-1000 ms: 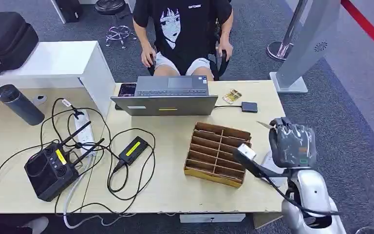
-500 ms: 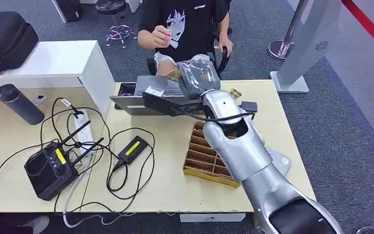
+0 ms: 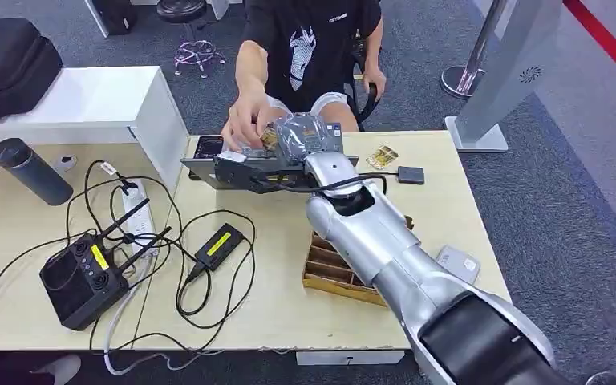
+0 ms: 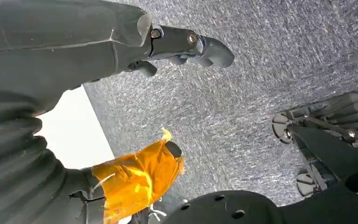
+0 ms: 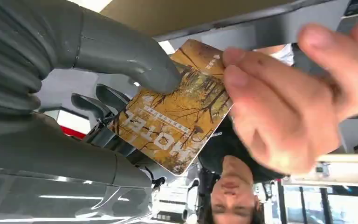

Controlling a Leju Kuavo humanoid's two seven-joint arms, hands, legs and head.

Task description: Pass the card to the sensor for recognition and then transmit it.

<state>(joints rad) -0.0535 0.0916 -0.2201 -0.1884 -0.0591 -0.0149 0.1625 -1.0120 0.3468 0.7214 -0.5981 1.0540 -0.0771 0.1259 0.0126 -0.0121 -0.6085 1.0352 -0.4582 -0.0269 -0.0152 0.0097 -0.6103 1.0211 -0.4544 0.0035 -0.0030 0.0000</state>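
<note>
My right hand (image 3: 301, 132) reaches across the table above the laptop (image 3: 224, 172). It holds a card (image 3: 270, 138) printed with yellow autumn trees. In the right wrist view the card (image 5: 177, 112) sits between my thumb (image 5: 135, 60) and the darker fingers behind it. A seated person's hand (image 3: 245, 124) pinches the card's far end (image 5: 284, 102). A flat grey-white sensor pad (image 3: 459, 262) lies at the table's right edge, behind my arm. My left hand (image 4: 51, 56) hangs over grey carpet, fingers apart and holding nothing.
A wooden slotted rack (image 3: 333, 271) lies under my right forearm. Another card (image 3: 382, 157) and a small black box (image 3: 411, 175) lie at the back right. Cables, a black radio controller (image 3: 80, 281), a power strip (image 3: 136, 212) and a dark bottle (image 3: 32, 171) crowd the left.
My right arm swung from the sensor pad at the table's right edge across to above the laptop, carrying the card. The person leaned forward and took hold of the card's far end.
</note>
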